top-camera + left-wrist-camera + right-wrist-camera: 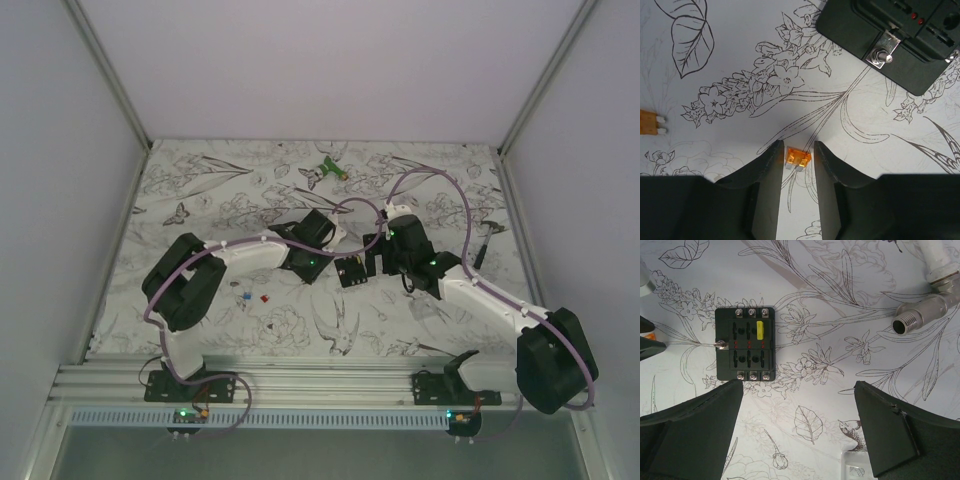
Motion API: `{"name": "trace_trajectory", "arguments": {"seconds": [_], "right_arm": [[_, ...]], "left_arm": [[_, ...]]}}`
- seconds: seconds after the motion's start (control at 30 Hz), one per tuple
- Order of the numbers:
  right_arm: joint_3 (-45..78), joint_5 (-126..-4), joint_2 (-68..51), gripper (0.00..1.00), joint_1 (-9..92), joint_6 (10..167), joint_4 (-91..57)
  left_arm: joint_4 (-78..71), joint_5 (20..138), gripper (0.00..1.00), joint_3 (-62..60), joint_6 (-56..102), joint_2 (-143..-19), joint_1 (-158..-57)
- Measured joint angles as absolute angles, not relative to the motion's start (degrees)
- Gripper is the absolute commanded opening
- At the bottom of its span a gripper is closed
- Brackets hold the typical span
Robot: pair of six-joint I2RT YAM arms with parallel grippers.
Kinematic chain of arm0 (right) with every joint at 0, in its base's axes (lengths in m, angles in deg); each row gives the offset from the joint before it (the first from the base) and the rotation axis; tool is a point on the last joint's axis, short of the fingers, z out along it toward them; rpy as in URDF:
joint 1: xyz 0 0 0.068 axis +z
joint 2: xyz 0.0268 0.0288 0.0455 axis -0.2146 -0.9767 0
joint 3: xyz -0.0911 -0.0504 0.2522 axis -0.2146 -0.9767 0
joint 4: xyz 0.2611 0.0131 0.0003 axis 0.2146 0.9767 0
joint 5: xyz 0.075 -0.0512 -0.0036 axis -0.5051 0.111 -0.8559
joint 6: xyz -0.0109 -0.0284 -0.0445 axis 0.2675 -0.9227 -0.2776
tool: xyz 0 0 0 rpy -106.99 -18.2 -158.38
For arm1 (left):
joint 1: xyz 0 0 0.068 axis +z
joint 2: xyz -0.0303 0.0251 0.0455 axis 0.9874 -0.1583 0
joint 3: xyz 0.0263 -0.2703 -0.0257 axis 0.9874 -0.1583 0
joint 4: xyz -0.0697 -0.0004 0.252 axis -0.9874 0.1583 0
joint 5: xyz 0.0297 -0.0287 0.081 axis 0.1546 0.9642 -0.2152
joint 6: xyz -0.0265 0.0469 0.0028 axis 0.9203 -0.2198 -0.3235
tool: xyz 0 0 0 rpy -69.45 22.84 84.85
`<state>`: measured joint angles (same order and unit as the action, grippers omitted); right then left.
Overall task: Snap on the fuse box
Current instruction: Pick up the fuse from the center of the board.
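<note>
The fuse box is a flat black block lying on the patterned table, with one yellow fuse seated in its upper row. It also shows in the overhead view and at the top right of the left wrist view. My left gripper is low over the table, short of the box. Its jaws stand narrowly open on either side of a small orange fuse, with thin gaps showing. My right gripper hangs wide open above the table, the box beyond its left finger, nothing between its fingers.
A metal pipe fitting lies to the right of the box. A clear plastic piece sits under the right gripper. Another orange fuse lies to the left. Loose blue and red fuses lie near the left arm. A green-and-white object is at the back.
</note>
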<state>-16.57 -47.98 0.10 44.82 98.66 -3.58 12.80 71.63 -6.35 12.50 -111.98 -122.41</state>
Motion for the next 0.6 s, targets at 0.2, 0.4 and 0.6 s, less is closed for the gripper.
{"name": "trace_trajectory", "arguments": {"seconds": [0.2,0.4,0.6], "right_arm": [[-16.59,-47.98,0.12,1.0,44.82,98.66,-3.58],[-16.96,-47.98,0.45,1.0,44.82,98.66,-3.58],[-16.96,-47.98,0.82,1.0,44.82,98.68,-3.58]], "left_arm": [[13.2,71.84,0.38,-6.35,12.52,-111.89,-122.41],[15.3,72.3,0.38,-6.46,12.48,-111.43,-122.41],[15.73,72.3,0.36,-6.42,12.46,-111.41,-122.41]]}}
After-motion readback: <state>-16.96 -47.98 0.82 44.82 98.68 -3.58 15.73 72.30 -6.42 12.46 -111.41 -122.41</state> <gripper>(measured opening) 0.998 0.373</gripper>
